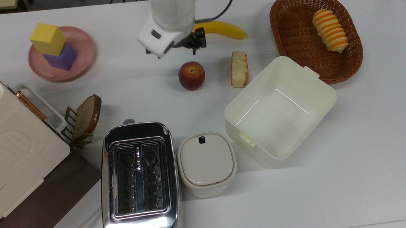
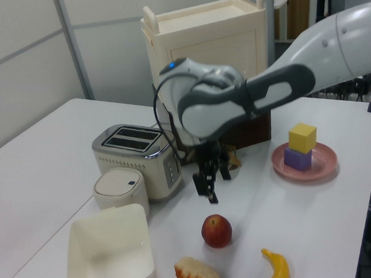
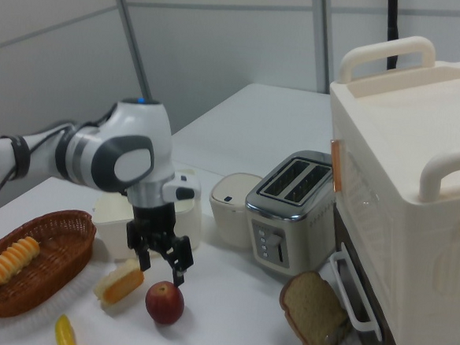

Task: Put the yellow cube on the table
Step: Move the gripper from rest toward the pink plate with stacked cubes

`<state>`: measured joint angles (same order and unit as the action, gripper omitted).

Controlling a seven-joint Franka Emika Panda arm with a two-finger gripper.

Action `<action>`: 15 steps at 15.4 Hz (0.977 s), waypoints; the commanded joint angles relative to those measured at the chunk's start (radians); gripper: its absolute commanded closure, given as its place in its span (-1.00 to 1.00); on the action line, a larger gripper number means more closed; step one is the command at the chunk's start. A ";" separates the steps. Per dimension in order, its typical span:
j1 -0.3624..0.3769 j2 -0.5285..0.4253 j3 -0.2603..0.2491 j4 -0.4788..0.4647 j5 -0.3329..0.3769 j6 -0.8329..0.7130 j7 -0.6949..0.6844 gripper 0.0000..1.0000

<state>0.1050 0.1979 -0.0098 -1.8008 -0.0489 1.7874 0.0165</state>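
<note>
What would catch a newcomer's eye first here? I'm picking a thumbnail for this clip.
Probably the white arm reaching in from the far edge, its gripper open above the peach near the table's middle. Next, the yellow cube stacked on the purple cube on the pink plate at the top view's upper left.

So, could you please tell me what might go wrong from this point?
1. The open jaws hang close above the peach; a low sweep could nudge it and set it rolling.
2. The yellow cube sits stacked on the purple cube on the plate, so an off-centre grasp may topple the stack or drag the purple cube along.
</note>
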 commanded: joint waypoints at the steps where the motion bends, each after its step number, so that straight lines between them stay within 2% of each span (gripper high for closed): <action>1: 0.028 0.000 -0.006 -0.069 -0.014 0.085 -0.012 -1.00; 5: 0.036 0.046 -0.006 -0.068 -0.022 0.142 -0.006 -1.00; 15: 0.042 0.044 -0.006 -0.060 -0.025 0.130 0.000 -1.00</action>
<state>0.1358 0.2607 -0.0096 -1.8489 -0.0579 1.9067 0.0165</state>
